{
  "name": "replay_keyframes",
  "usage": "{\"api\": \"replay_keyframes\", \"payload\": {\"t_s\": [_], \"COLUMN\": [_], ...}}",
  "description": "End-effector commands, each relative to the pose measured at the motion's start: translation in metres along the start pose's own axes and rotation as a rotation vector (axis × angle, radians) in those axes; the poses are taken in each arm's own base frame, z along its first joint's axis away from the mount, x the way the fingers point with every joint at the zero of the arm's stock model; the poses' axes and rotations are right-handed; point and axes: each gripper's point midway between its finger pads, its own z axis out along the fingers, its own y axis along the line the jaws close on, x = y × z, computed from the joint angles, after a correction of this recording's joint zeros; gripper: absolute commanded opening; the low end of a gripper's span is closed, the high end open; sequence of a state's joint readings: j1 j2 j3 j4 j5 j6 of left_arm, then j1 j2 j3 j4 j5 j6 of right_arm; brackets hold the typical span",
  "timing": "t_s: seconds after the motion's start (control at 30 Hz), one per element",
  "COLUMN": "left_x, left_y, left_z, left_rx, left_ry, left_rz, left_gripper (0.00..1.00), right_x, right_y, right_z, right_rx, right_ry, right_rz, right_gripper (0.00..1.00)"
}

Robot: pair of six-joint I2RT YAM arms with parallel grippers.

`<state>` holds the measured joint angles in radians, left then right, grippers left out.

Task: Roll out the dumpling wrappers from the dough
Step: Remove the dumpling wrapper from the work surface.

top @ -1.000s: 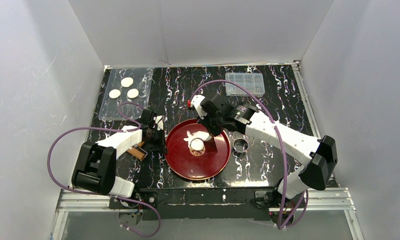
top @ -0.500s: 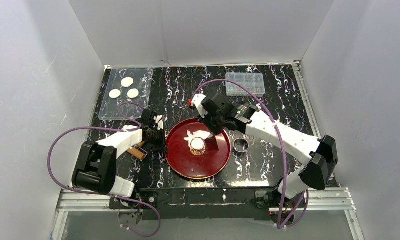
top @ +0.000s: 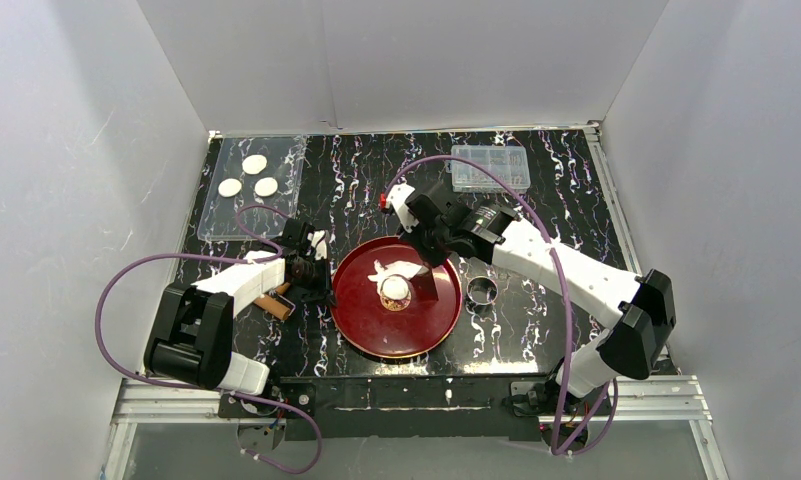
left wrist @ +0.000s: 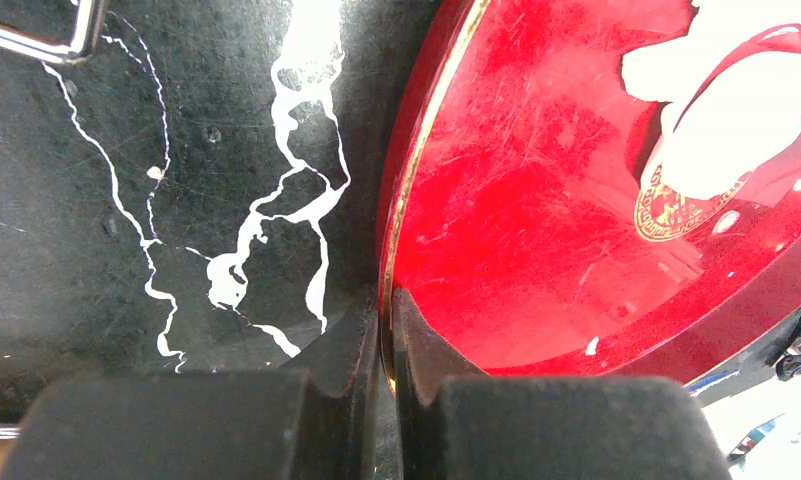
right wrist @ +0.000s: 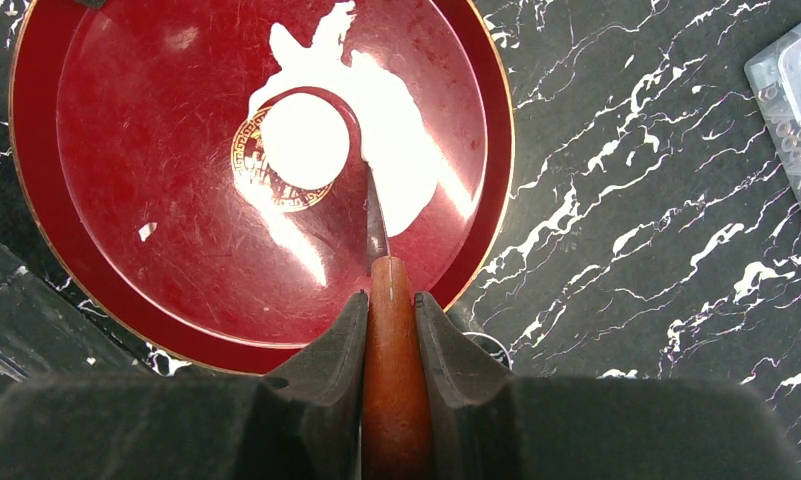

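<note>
two pincers, both clenched. my left gripper is pinched on the left rim of the red plate, with one finger outside the rim and one inside. my right gripper is clamped on the wooden handle of a thin tool, and its dark blade slants down onto the plate. the dough lies flattened and ragged-edged on the plate's far half. it is straight ahead of the right fingertips and apart from them; only the blade reaches it. the blade tip sits at the right edge of a round wrapper lying on the plate's gold centre mark, in the gap between that disc and the dough that curls round it. from the left gripper the dough is across the plate, well apart. three wrappers lie apart from one another on a clear tray at the far left corner of the table. a metal ring stands just right of the plate, and a clear box sits near the far edge.
</note>
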<state>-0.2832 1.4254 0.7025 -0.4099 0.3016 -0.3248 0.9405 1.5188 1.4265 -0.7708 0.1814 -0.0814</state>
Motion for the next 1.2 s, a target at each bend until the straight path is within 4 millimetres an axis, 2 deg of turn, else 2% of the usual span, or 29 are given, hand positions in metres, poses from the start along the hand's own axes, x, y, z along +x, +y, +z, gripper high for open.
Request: {"api": "replay_keyframes", "payload": {"t_s": [0.0,0.27,0.37,0.47,0.6,0.7,0.9,1.03,1.17], "left_x": [0.010,0.010,0.010,0.009,-0.002,-0.009,-0.017,-0.026,-0.040], "left_y": [0.000,0.000,0.000,0.001,0.006,0.008,0.009,0.012,0.005], "left_z": [-0.005,-0.005,-0.006,-0.006,-0.006,-0.007,-0.002,0.002,0.003], "left_rx": [0.007,0.010,0.009,-0.002,-0.032,-0.047,-0.050,-0.070,-0.052], "left_ry": [0.049,0.051,0.049,0.042,0.021,0.025,0.073,0.113,0.111], "left_rz": [0.068,0.071,0.071,0.070,0.099,0.127,0.180,0.211,0.238], "left_gripper": [0.00,0.00,0.00,0.00,0.00,0.00,0.00,0.00,0.00], "right_x": [0.013,0.010,0.009,0.007,0.003,0.010,0.022,0.017,0.014], "right_y": [-0.062,-0.068,-0.067,-0.060,-0.034,-0.018,-0.012,-0.005,0.000], "right_z": [0.006,0.017,0.013,0.002,-0.016,-0.026,-0.050,-0.064,-0.072], "right_rx": [0.252,0.255,0.248,0.202,0.056,-0.030,-0.047,-0.087,-0.113], "right_ry": [0.085,0.087,0.087,0.068,0.000,0.003,0.034,-0.004,-0.029], "right_rz": [-0.065,-0.057,-0.059,-0.047,-0.028,-0.014,0.032,0.065,0.101], "right_gripper": [0.01,0.01,0.01,0.01,0.01,0.01,0.01,0.01,0.01]}}
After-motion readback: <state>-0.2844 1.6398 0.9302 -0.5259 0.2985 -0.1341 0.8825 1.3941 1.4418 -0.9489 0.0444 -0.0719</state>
